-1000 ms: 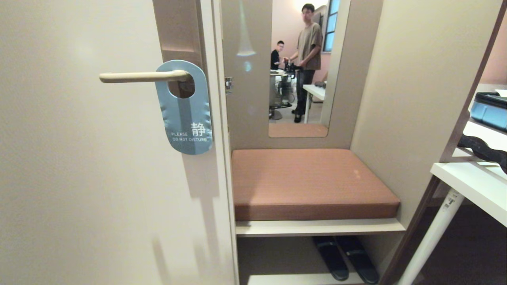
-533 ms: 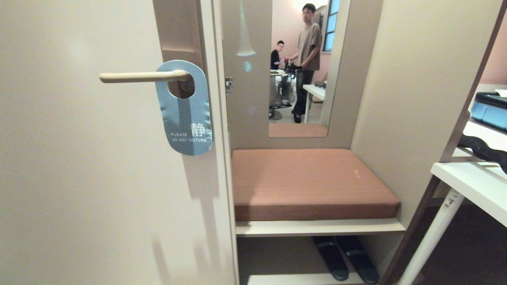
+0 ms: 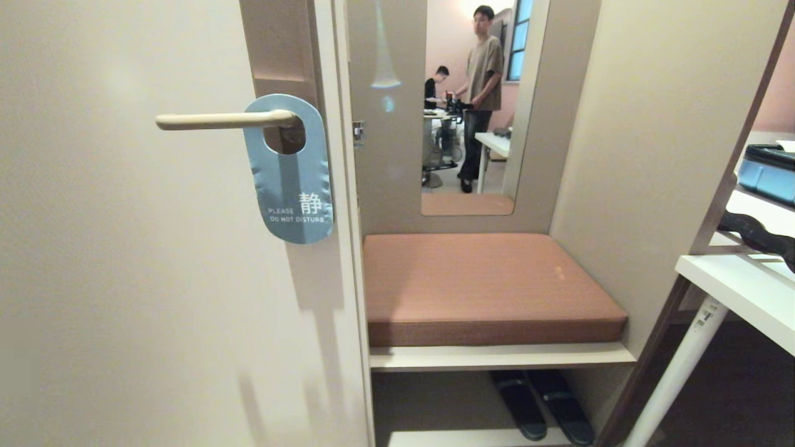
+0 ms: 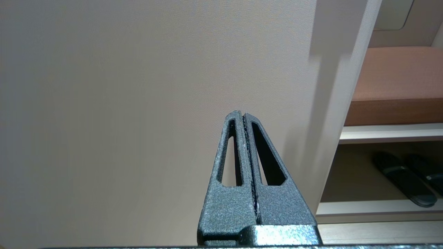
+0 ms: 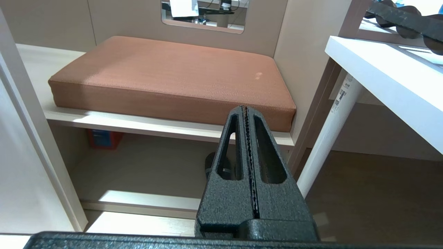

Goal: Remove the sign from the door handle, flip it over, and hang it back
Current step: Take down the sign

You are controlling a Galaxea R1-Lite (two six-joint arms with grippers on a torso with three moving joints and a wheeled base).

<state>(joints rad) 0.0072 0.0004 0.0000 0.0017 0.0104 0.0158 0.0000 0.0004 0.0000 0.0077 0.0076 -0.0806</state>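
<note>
The sign (image 3: 290, 186) hangs by its hole on the cream door handle (image 3: 217, 120), blue face outward with white "PLEASE DO NOT DISTURB". The handle sticks out leftward from a brown plate (image 3: 279, 43) near the door's edge. Neither arm shows in the head view. My left gripper (image 4: 243, 116) is shut and empty, low before the plain door panel (image 4: 138, 86). My right gripper (image 5: 245, 109) is shut and empty, pointing at the front of the bench cushion (image 5: 166, 72). The sign and handle are out of both wrist views.
A brown cushioned bench (image 3: 484, 285) fills the alcove right of the door, with dark slippers (image 3: 540, 403) on the shelf beneath. A white table (image 3: 739, 285) with a white leg (image 3: 677, 366) stands at the right. Two people (image 3: 484, 68) show in the wall mirror.
Neither arm nor the sign has moved. Only the people seen in the mirror have shifted slightly.
</note>
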